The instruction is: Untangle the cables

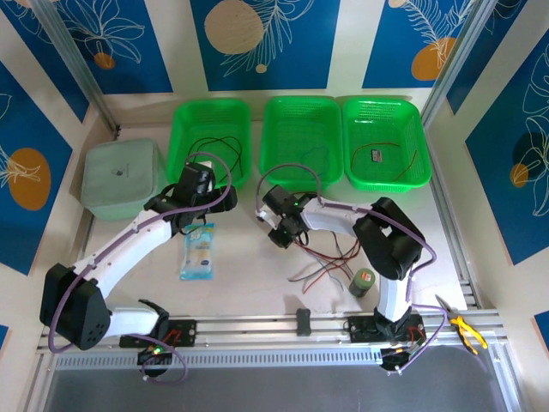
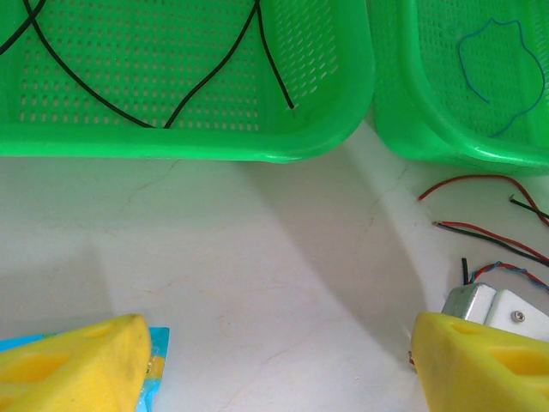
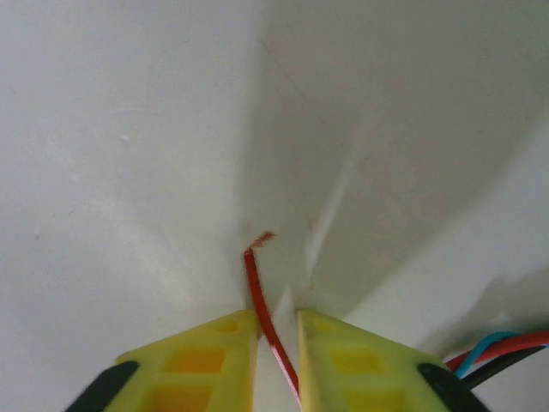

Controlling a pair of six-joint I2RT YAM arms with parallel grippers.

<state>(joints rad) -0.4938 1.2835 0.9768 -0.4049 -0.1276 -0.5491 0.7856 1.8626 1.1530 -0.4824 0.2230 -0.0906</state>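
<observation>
The right gripper (image 3: 276, 343) has its yellow fingers drawn almost together on a red cable (image 3: 255, 275), which runs up through the narrow slit between them. The frayed end of it stands just past the tips, over bare table (image 3: 129, 129). I judge this a pinch near one free end, a sensible hold for drawing that strand out of the rest. Whether the pads truly bite cannot be seen, since the contact lies below the frame.

The left gripper (image 2: 274, 360) is spread wide with nothing between its fingers. It hangs well above the table in front of the left basket (image 2: 257, 154), probably waiting to take a freed strand. One finger overlaps a blue packet (image 2: 159, 360).

The tangled cables (image 1: 330, 257) lie in a loose heap on the table towards the near right, beside the right arm and a small green can (image 1: 363, 281). Three baskets line the far edge. The left one holds a black cable (image 2: 214, 81), the middle basket (image 2: 403, 103) a blue cable (image 2: 506, 77), and the right basket (image 1: 420, 146) a reddish one, so sorting by colour seems the plan.

Red, blue and black strands (image 3: 502, 348) are cut off at the frame's corner. A silver block (image 2: 480, 305) is half hidden by the left gripper's finger; I cannot tell what it is.
</observation>
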